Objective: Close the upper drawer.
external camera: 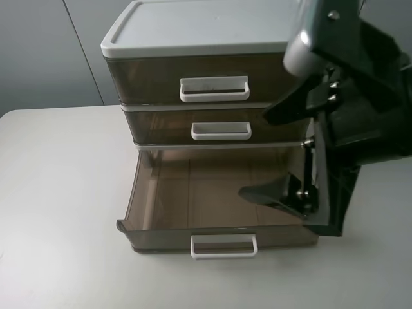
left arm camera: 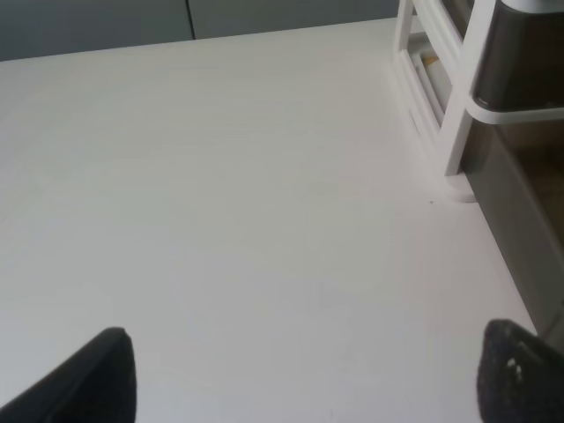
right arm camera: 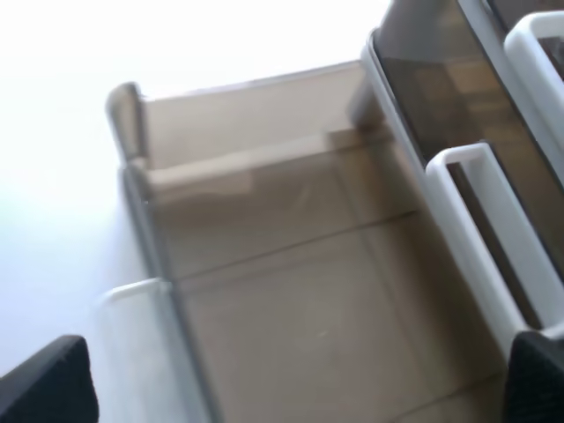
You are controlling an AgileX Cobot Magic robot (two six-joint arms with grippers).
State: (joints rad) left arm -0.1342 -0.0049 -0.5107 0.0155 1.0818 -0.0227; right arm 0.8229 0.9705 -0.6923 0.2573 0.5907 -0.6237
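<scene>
The upper drawer (external camera: 161,125) is the middle tier of the cabinet: smoky-brown, with a shallow front and a small white loop handle (external camera: 221,131). Its front stands about flush under the top tier. My right gripper (external camera: 254,156) is open and empty. It hovers over the pulled-out lowest drawer (external camera: 219,237), just in front of the upper drawer's right part. In the right wrist view the gripper (right arm camera: 291,397) is open, with the loop handle (right arm camera: 471,229) close by. My left gripper (left arm camera: 308,379) is open over bare table beside the cabinet's side (left arm camera: 467,97).
The taller top drawer (external camera: 148,77) with the wider white handle (external camera: 214,89) is pushed in under the grey lid (external camera: 193,26). The lowest drawer's inside (right arm camera: 308,308) holds nothing. The cabinet stands on a white table (external camera: 58,193). A grey wall is behind.
</scene>
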